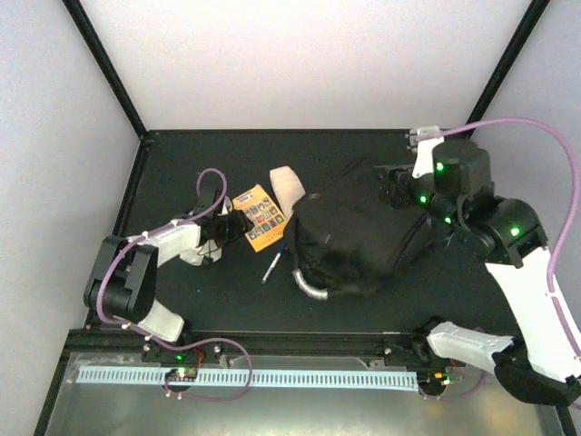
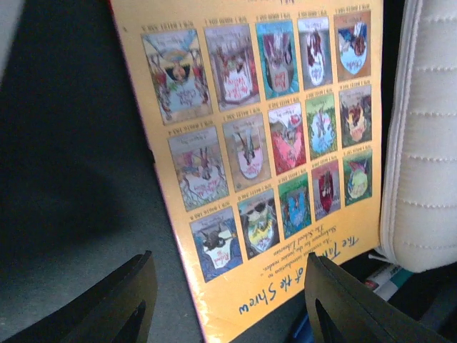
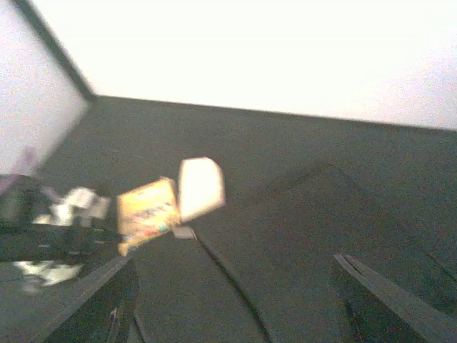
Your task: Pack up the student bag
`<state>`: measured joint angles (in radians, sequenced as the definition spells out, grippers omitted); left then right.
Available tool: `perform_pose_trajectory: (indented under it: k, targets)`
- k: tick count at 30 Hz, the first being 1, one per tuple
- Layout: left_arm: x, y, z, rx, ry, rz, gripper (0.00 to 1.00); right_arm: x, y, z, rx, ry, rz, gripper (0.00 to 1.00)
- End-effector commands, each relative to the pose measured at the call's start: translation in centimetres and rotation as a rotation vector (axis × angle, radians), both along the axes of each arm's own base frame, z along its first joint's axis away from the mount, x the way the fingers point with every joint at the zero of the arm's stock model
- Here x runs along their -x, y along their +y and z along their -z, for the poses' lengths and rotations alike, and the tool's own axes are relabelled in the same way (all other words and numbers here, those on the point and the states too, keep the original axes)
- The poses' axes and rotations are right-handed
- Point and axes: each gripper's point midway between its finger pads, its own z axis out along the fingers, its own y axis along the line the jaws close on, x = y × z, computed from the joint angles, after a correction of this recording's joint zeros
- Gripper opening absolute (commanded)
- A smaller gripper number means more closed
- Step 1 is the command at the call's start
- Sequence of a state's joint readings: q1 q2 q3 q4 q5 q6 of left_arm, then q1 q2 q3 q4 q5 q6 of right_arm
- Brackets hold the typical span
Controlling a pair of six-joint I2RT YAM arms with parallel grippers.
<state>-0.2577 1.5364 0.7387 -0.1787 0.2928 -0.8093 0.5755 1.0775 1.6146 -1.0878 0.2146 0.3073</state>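
Observation:
The student bag (image 1: 354,241) is a large black backpack lying at the table's middle, with its grey handle (image 1: 313,286) toward the near side. An orange book (image 1: 260,216) lies to its left. My left gripper (image 1: 234,222) is open at the book's left edge. In the left wrist view the open gripper (image 2: 228,304) straddles the near corner of the book (image 2: 264,143), with nothing held. My right gripper (image 1: 390,186) is open and empty above the bag's far right end. The blurred right wrist view shows this gripper (image 3: 235,307) over the bag's fabric (image 3: 285,271), with the book (image 3: 146,211) beyond.
A whitish pouch (image 1: 289,188) lies just behind the book and touches the bag; it also shows in the left wrist view (image 2: 421,143) and the right wrist view (image 3: 200,187). A pen (image 1: 271,268) lies near the bag's handle. Pen ends (image 2: 389,279) show beside the book.

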Motion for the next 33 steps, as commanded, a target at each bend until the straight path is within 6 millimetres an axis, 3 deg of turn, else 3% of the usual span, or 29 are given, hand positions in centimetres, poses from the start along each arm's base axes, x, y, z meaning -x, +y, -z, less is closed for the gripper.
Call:
perform_pose_trajectory:
  k: [1, 5, 7, 13, 21, 28, 33]
  targets:
    - [-0.9, 1.2, -1.7, -0.072, -0.039, -0.030, 0.59, 2.2, 4.8, -3.9, -0.127, -0.019, -0.286, 0.77]
    - [-0.9, 1.3, -2.2, -0.070, -0.053, -0.029, 0.59, 3.1, 7.9, -6.4, -0.237, -0.042, -0.442, 0.78]
    - [-0.8, 1.3, -2.4, -0.074, -0.055, -0.025, 0.60, 2.4, 9.5, -6.2, -0.271, -0.012, -0.485, 0.77]
    - [-0.3, 2.0, -1.9, -0.073, -0.040, -0.044, 0.60, -1.1, 15.3, 0.6, -0.241, 0.155, -0.532, 0.66]
    - [-0.2, 2.4, -1.8, -0.042, -0.051, -0.030, 0.59, -5.3, 22.4, 8.9, -0.193, 0.253, -0.520, 0.56]
    - [-0.2, 2.7, -1.7, -0.026, -0.044, -0.034, 0.59, -8.1, 27.0, 14.8, -0.126, 0.322, -0.500, 0.50]
    - [-0.3, 2.5, -1.7, -0.006, -0.044, -0.024, 0.59, -10.5, 28.8, 19.2, -0.055, 0.361, -0.451, 0.44]
